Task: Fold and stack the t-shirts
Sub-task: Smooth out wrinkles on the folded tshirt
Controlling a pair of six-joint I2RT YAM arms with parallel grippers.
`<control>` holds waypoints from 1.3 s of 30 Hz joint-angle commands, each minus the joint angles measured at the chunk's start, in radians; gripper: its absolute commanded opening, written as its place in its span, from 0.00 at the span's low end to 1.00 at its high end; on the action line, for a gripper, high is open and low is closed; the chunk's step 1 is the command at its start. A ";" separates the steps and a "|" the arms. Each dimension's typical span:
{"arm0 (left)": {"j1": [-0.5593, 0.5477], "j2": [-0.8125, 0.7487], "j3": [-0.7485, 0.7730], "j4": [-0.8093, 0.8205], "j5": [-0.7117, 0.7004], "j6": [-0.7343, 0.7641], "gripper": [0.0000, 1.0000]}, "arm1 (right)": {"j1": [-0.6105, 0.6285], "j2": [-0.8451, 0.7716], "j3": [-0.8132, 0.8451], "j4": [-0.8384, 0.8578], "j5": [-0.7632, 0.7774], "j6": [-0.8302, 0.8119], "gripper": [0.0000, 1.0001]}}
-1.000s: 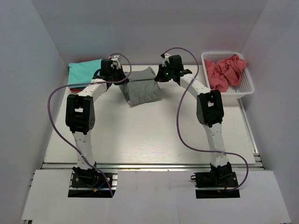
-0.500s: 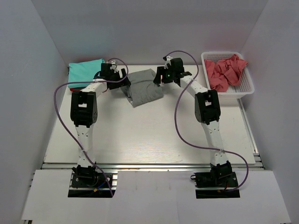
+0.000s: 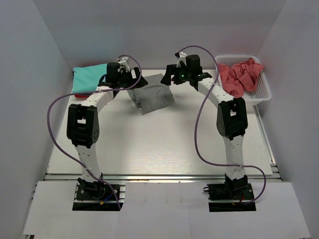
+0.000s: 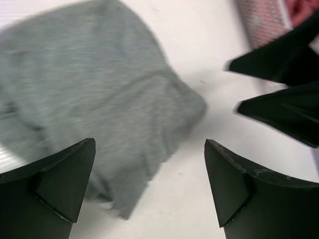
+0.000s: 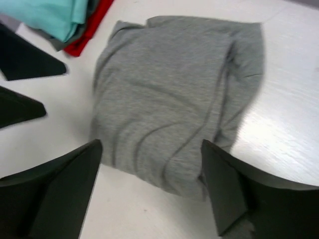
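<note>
White desk (image 3: 149, 144) before me, enclosed by a plain white left wall (image 3: 25, 99), far wall (image 3: 159, 30) and right wall (image 3: 299, 99). A metal rail (image 3: 159, 175) edges its near side. Lighting even, shadows faint.

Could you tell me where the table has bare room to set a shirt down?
The widest bare patch of table lies between the left arm and right arm, nearer than the grey shirt. A narrower strip runs right of the right arm, nearer than the basket. The far side is crowded: teal shirt, left gripper, grey shirt, right gripper, basket.
</note>
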 commanded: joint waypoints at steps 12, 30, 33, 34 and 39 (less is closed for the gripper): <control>-0.097 0.190 -0.119 0.148 0.266 -0.080 1.00 | 0.022 0.193 -0.078 0.049 -0.075 0.155 0.27; -0.265 -0.530 -0.661 -0.234 0.204 0.085 1.00 | 0.217 -0.673 -1.078 -0.070 -0.075 0.057 0.35; -0.265 -0.581 -0.598 -0.268 0.102 0.098 1.00 | 0.212 -0.784 -1.058 -0.092 -0.052 0.063 0.41; -0.265 -0.592 -0.586 -0.268 0.079 0.098 1.00 | 0.207 -0.802 -1.049 -0.086 -0.013 0.063 0.45; -0.242 -0.498 -0.492 -0.174 -0.022 0.078 1.00 | 0.197 -0.844 -0.925 -0.150 0.173 0.060 0.57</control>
